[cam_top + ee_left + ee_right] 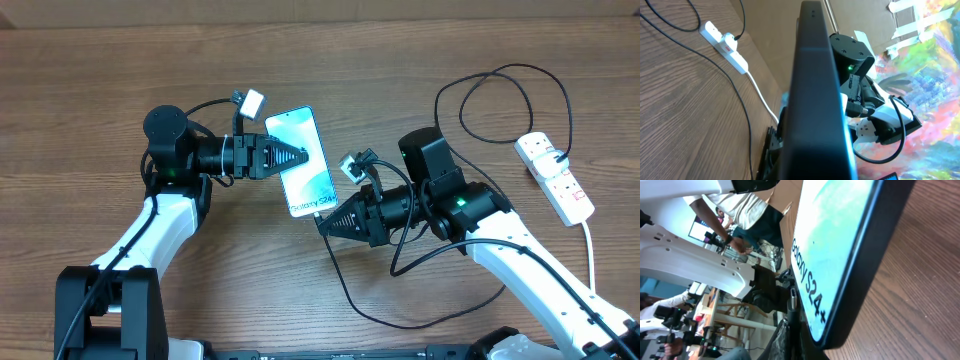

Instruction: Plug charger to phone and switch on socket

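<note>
We find the right gripper point(323, 222) pinching the charger point(794, 299) by its connector, with the tip just beside the "Galaxy S24" end of the phone point(305, 160). The phone's long axis runs away from that tip, so the right arm is nearer the port. The left gripper point(300, 156) appears clamped on one long edge. Well apart, the socket point(557, 178) carries one plug.
</note>
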Available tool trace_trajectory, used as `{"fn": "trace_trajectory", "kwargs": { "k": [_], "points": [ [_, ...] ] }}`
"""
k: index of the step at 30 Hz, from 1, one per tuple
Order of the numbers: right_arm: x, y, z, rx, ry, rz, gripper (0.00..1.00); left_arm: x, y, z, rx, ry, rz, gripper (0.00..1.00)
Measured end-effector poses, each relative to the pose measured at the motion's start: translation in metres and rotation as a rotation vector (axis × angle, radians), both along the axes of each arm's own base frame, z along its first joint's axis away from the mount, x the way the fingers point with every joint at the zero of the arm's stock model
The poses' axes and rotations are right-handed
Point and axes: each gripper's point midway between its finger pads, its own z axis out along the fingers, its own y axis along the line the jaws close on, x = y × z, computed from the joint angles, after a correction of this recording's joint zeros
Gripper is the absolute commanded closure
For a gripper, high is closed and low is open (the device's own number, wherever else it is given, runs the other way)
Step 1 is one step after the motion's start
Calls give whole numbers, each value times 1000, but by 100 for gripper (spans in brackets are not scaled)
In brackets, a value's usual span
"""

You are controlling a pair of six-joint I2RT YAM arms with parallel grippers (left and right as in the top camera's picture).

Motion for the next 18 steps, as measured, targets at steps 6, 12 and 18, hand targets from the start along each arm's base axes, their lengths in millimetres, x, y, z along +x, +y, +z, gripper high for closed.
{"fn": "trace_trajectory", "kwargs": {
  "k": [6, 12, 18],
  "points": [
    [1, 1, 2, -1, 41, -18, 96, 0, 0, 0, 0, 0, 0, 96],
    [-4, 2, 7, 18, 94, -3, 96, 0, 0, 0, 0, -3, 0, 96],
    [-8, 1, 6, 16, 131, 4, 96, 0, 0, 0, 0, -4, 0, 96]
  ]
}}
